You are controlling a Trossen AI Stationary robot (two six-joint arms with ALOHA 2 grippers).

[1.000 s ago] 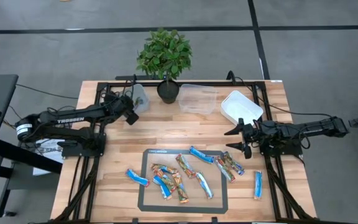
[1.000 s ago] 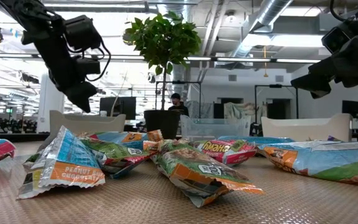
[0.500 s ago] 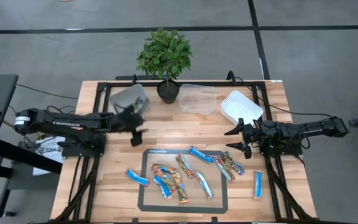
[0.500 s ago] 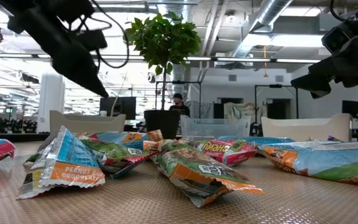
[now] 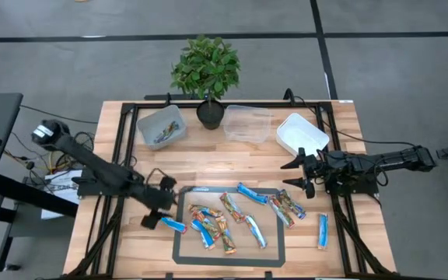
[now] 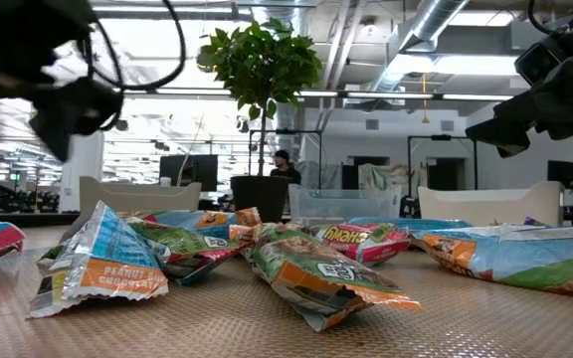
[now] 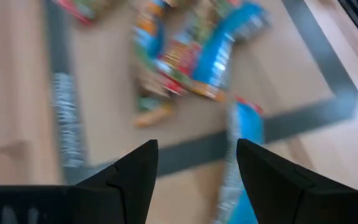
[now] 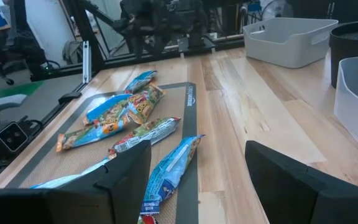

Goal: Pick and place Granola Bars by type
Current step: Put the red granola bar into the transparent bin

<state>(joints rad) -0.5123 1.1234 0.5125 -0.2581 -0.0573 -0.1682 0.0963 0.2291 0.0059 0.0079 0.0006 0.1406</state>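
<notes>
I read the sort as barely begun. Most of the Granola Bars lie loose on the dark mat at the 6 o'clock side of the surface, blue-and-white and multicoloured wrappers mixed together. A few sit off the mat: one blue bar just past its 9 o'clock edge, a pair at its 3 o'clock corner, and one blue bar farther toward 4 o'clock.

Three tubs stand along the 12 o'clock side. The left tub at 11 o'clock appears to hold something small and coloured, possibly one bar, though I cannot confirm this from above. The clear tub and the white tub at 1 o'clock show nothing inside.

The left gripper hangs low at 8 o'clock, jaws spread and empty, directly beside the stray blue bar; the left wrist view shows that bar ahead of its fingers. I judge this bar to be the next pick.

The right gripper waits at 3 o'clock, jaws apart, holding nothing.

Remaining: nearly every bar needs lifting and separating by type.
</notes>
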